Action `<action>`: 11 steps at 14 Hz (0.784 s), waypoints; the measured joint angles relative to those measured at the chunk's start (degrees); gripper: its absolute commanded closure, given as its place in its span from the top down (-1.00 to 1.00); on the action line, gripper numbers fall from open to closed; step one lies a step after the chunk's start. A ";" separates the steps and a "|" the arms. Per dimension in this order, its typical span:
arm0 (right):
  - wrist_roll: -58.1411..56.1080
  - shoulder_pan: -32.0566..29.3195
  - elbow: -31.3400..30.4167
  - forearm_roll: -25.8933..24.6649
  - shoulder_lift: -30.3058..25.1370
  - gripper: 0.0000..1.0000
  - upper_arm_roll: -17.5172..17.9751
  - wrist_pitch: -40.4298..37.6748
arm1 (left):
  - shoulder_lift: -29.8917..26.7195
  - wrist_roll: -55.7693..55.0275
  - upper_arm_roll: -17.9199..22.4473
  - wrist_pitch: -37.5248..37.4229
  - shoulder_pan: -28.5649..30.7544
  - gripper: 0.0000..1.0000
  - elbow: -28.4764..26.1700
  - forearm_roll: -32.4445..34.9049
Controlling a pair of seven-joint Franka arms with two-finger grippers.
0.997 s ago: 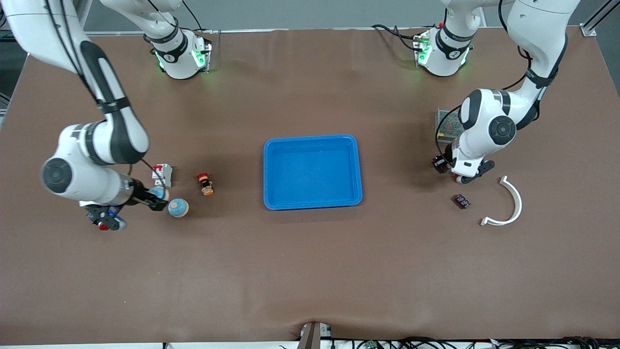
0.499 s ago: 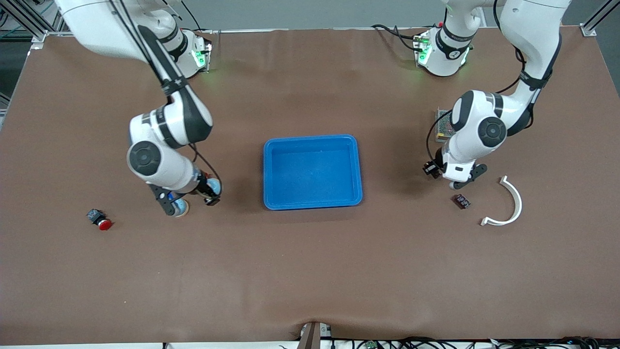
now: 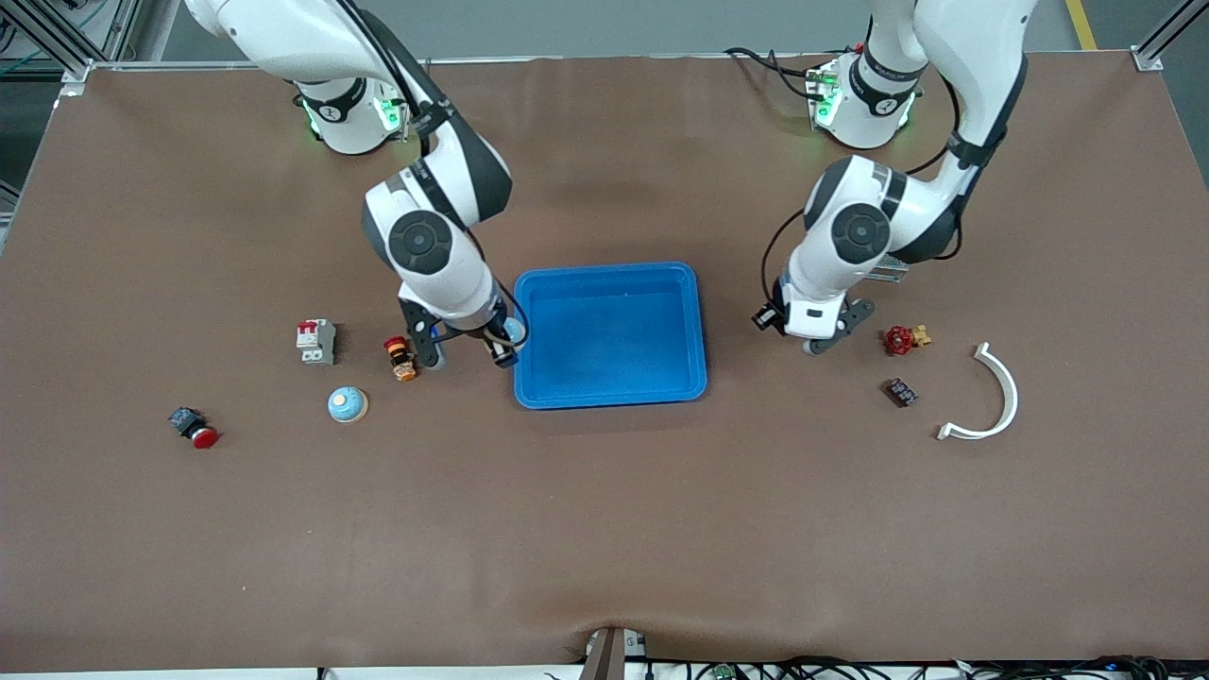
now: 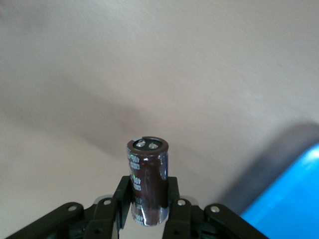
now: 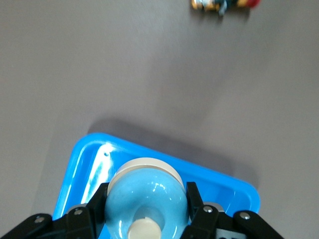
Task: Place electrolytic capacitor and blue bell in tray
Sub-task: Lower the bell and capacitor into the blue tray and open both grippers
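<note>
The bright-blue tray [image 3: 609, 269] lies mid-table. My right gripper [image 3: 505, 345] hangs over the tray's rim at the right arm's end, shut on the blue bell [image 5: 147, 199], a glossy light-blue dome with a cream knob and base. The tray's corner [image 5: 79, 159] shows beneath the bell in the right wrist view. My left gripper [image 3: 820, 342] is over bare table off the tray's edge at the left arm's end. It is shut on the electrolytic capacitor [image 4: 148, 174], a dark brown cylinder with a silver top, held upright between the fingers [image 4: 172, 199]. A tray corner [image 4: 294, 199] shows close by.
Toward the right arm's end lie a second blue dome [image 3: 348, 404], a red-and-orange button [image 3: 400, 358], a grey circuit breaker [image 3: 316, 340] and a red pushbutton [image 3: 194, 427]. Toward the left arm's end lie a red valve knob [image 3: 902, 339], a dark module [image 3: 900, 391] and a white curved piece [image 3: 992, 401].
My right arm has swept from its end of the table to the tray's rim with the bell. My left arm has moved toward the tray with the capacitor, uncovering the red valve knob.
</note>
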 measured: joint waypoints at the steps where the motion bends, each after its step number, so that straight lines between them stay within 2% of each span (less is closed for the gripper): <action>1: 1.28 0.84 -0.74 0.00 0.01 -1.00 0.00 1.01 | 0.00 -1.33 -0.02 -0.03 -1.26 -1.00 0.53 0.00; 6: 6.35 4.62 -8.26 0.00 0.17 -1.00 -0.04 11.25 | 1.21 -11.07 -0.04 -0.34 -7.61 -1.00 3.74 0.00; 11: 10.30 8.29 -10.20 0.00 0.17 -1.00 -0.05 12.67 | 7.37 -21.29 -0.03 -0.34 -12.46 -1.00 10.20 0.00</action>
